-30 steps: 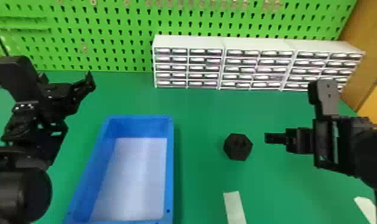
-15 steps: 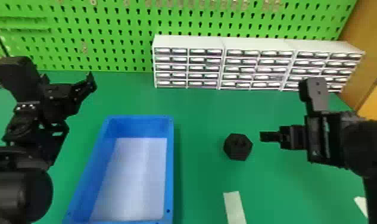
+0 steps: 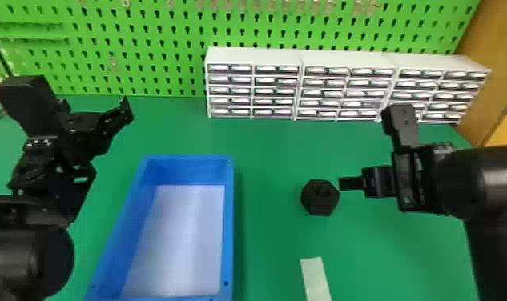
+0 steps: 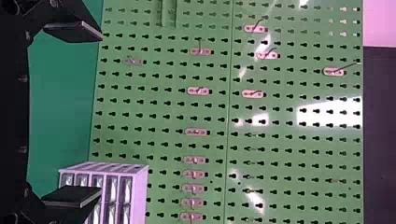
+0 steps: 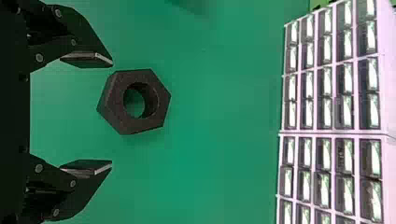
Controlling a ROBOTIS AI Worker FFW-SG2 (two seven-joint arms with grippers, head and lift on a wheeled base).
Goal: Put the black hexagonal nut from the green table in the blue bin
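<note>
- Our right end effector (image 5: 112, 113) has its two fingers spread wide apart, with nothing clamped between them.
- Just ahead of those fingertips lies the black hexagonal nut (image 3: 319, 200), flat on the green tabletop (image 3: 272, 240) with its hole facing up. In the right wrist view its near edge just enters the gap, and it sits closer to one finger than to the other. How high our fingertips are above the tabletop we cannot tell.
- So we judge ourselves to be at the approach: the fingers are lined up roughly with the nut, but the grasp is not yet made. We probably need to centre a little, go farther over the nut, go down, and then close.
- Our left end effector (image 4: 101, 113) waits on the far side of the bin, its fingers also apart and holding nothing.
- The blue bin (image 3: 229, 224) stands to the left of the nut, between our two arms and well apart from the nut. The grasp, the lift, the carry across and the release inside the walls are all left to do.
- Farther out, we see the white drawer units (image 3: 256, 56) at the back of the tabletop, against the green pegboard (image 3: 152, 36), away from our likely route.
</note>
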